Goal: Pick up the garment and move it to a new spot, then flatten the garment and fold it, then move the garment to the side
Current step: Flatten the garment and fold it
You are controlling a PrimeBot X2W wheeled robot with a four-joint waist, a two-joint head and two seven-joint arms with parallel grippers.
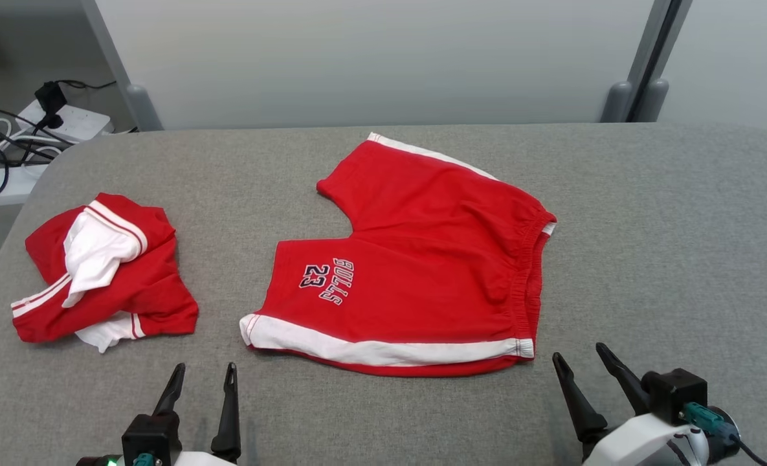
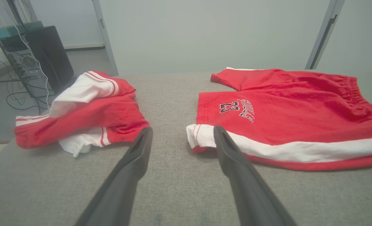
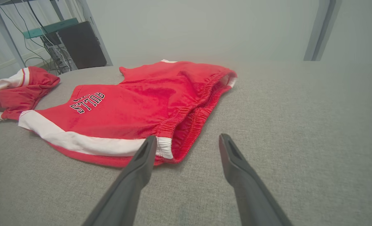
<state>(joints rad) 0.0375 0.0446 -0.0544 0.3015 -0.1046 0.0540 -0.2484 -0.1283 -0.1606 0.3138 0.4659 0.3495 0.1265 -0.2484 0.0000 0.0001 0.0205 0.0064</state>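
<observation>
imo with the left hand (image 1: 205,367) and right hand (image 1: 578,351) both wide open and empty, pinch the shorts (image 1: 422,272) at both near corners together so the fold stays even.

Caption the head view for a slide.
Red Bulls 23 shorts spread on grey table, crumpled red-and-white garment beside them; left gripper and right gripper open.
</observation>
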